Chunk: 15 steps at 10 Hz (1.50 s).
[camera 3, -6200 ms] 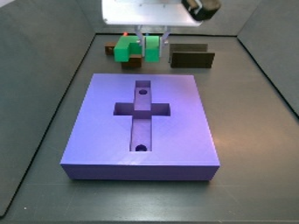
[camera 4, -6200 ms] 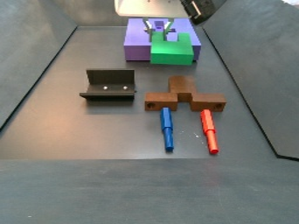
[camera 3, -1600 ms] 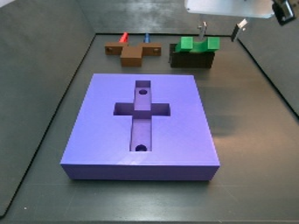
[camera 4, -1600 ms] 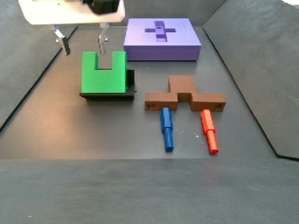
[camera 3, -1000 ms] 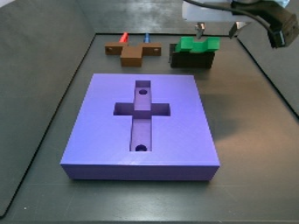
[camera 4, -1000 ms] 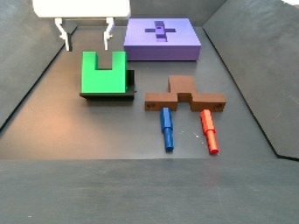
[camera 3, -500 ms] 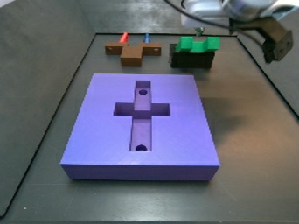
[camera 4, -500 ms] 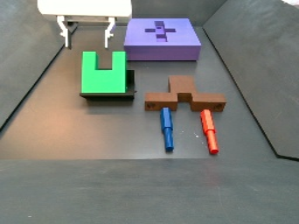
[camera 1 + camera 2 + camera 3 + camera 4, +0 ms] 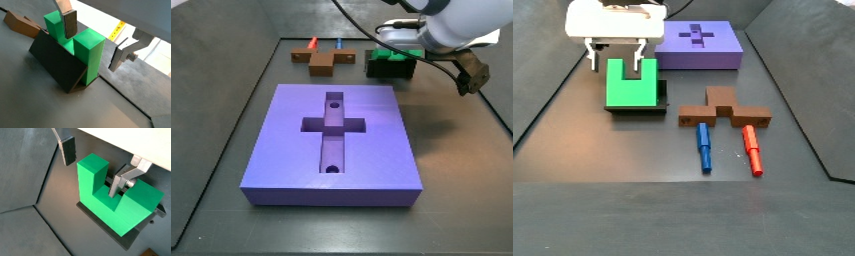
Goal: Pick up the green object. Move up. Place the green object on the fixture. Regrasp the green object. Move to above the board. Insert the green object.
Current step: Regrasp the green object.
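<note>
Side view, gripper [image 9: 619, 68] straddling blocky green object [image 9: 632, 88]

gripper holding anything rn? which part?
Nothing held. The open gripper straddles one prong of the green object resting on the fixture; neither pad touches it.

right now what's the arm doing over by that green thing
The green object sits propped on the fixture, close to the board and off to one side. The claw is open and lowered around it: in a wrist view one finger sits inside the notch between the two prongs, and the other finger is outside one prong. It has not closed on the piece, so this looks like the regrasp being set up. The brown cross-shaped block lies untouched nearby.
</note>
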{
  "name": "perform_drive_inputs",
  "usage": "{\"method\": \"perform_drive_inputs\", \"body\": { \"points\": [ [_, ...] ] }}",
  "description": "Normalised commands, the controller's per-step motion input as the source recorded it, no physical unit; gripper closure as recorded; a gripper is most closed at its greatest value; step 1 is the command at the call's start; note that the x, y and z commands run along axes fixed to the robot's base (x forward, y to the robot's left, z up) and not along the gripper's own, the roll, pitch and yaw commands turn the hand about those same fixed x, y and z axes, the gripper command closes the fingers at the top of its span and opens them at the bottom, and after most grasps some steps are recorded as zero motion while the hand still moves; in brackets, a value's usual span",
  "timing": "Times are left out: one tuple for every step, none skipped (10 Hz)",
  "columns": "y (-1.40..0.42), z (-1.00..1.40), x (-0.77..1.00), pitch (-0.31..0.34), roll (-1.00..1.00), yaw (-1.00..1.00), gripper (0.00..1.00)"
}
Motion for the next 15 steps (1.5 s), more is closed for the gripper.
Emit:
{"method": "perform_drive_inputs", "body": {
  "points": [
    [0.00,-0.03,0.19,0.046,0.00,0.00,0.00],
    [0.00,0.00,0.00,0.000,0.00,0.00,0.00],
    [0.00,0.00,0.00,0.000,0.00,0.00,1.00],
    [0.00,0.00,0.00,0.000,0.00,0.00,1.00],
    [0.00,0.00,0.00,0.000,0.00,0.00,1.00],
    [0.00,0.00,0.00,0.000,0.00,0.00,1.00],
    [0.00,0.00,0.00,0.000,0.00,0.00,1.00],
    [0.00,0.00,0.00,0.000,0.00,0.00,1.00],
    [0.00,0.00,0.00,0.000,0.00,0.00,1.00],
    [0.00,0.00,0.00,0.000,0.00,0.00,1.00],
    [0.00,0.00,0.00,0.000,0.00,0.00,1.00],
    [0.00,0.00,0.00,0.000,0.00,0.00,1.00],
    [0.00,0.00,0.00,0.000,0.00,0.00,1.00],
    [0.00,0.00,0.00,0.000,0.00,0.00,1.00],
    [0.00,0.00,0.00,0.000,0.00,0.00,1.00]
  ]
}}
